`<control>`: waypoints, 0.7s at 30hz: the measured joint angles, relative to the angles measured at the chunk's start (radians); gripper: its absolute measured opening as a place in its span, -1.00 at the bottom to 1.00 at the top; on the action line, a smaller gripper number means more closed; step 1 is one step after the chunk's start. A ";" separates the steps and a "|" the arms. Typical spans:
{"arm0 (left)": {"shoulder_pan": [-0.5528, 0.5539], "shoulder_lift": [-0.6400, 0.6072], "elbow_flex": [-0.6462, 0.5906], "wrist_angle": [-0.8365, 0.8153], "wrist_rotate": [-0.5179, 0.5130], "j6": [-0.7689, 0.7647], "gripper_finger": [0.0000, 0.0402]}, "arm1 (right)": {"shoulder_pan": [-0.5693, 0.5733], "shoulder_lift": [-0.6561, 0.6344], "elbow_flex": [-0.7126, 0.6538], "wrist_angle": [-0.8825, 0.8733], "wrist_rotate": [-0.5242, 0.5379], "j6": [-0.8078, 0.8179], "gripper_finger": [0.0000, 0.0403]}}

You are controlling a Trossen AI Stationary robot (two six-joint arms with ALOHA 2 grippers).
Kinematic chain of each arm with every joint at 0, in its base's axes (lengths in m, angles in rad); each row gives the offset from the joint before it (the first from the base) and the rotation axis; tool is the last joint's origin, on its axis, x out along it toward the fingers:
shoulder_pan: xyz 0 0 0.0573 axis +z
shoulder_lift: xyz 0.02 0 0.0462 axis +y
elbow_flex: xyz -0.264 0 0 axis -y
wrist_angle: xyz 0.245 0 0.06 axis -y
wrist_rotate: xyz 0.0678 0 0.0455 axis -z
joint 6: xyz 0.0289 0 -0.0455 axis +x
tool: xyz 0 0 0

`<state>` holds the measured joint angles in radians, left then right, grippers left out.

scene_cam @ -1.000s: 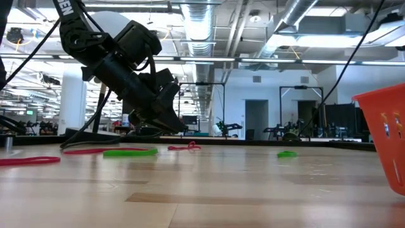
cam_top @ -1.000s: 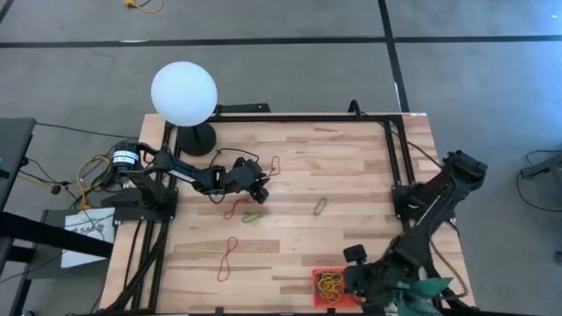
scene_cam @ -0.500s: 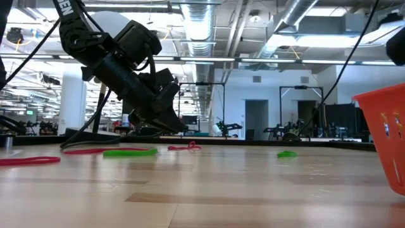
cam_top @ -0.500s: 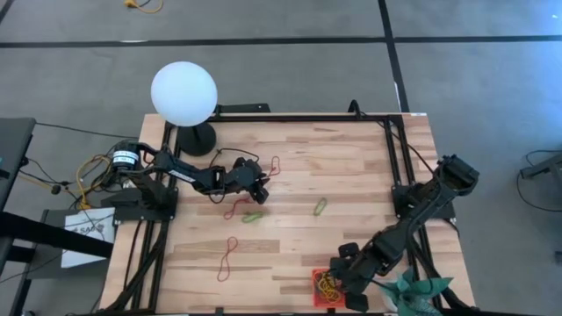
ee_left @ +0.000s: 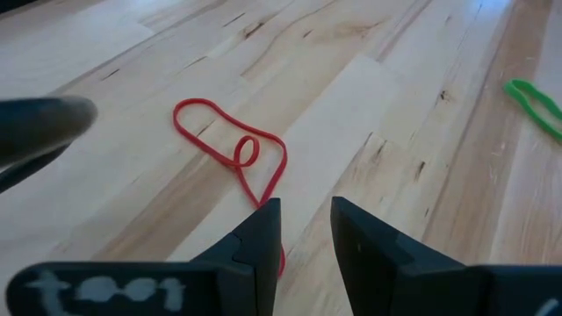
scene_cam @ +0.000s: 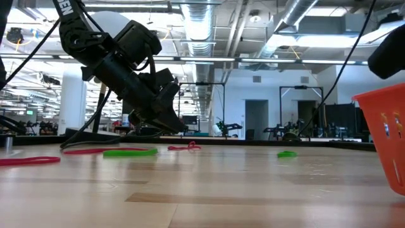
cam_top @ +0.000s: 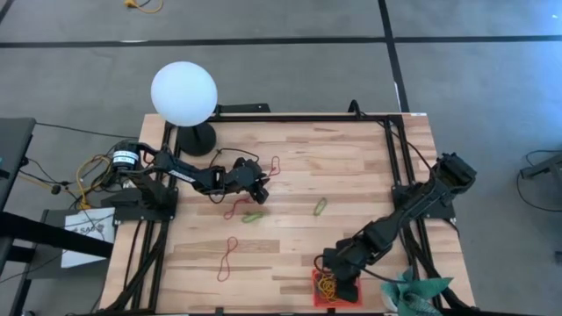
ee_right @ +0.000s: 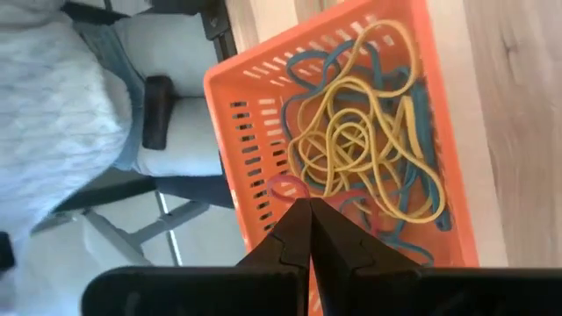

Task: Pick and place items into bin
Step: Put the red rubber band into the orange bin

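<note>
- My right gripper [ee_right: 309, 230] hangs directly over the orange bin [cam_top: 321, 293] at the counter's [cam_top: 351, 175] near edge, its fingers closed on a thin red band.
- Inside the bin lies a tangle of yellow bands [ee_right: 356, 149] with blue bands [ee_right: 307, 66] beneath.
- My left gripper [ee_left: 303, 230] sits low at the counter's left-centre, fingers only a narrow gap apart, just above a twisted red rubber band [ee_left: 237, 154] and not yet clamped on it.
- Awaiting collection: a green band [cam_top: 253, 217] just beside the left gripper, another green band [cam_top: 320, 206] at mid-counter, a long red band [cam_top: 227, 257] toward the near-left, and a small red band [cam_top: 275, 164] farther back.
- Risk, as I judge it: the thin band lies flat on the wood, so the fingers may slip over it or snag only one loop.
- A second hazard: the right arm, lifting away, could hook a band or nudge the light bin, which sits at the very edge.
</note>
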<state>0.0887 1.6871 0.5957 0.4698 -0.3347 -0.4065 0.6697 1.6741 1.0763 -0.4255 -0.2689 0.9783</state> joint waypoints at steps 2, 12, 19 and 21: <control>0.000 0.000 0.000 0.000 0.000 0.000 -0.55 | -0.005 0.000 0.000 0.000 -0.012 0.042 -1.00; 0.000 0.000 0.000 -0.005 0.000 0.000 -0.55 | -0.005 0.000 0.000 -0.014 -0.058 -0.022 -1.00; 0.000 0.000 0.000 -0.008 0.000 0.016 -0.55 | 0.012 0.000 0.000 -0.008 -0.054 -0.010 -1.00; 0.000 0.000 0.000 -0.008 0.000 0.016 -0.55 | 0.020 0.000 0.000 -0.012 -0.065 -0.009 -0.99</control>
<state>0.0891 1.6871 0.5957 0.4614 -0.3351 -0.3904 0.6897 1.6737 1.0763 -0.4379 -0.3336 0.9691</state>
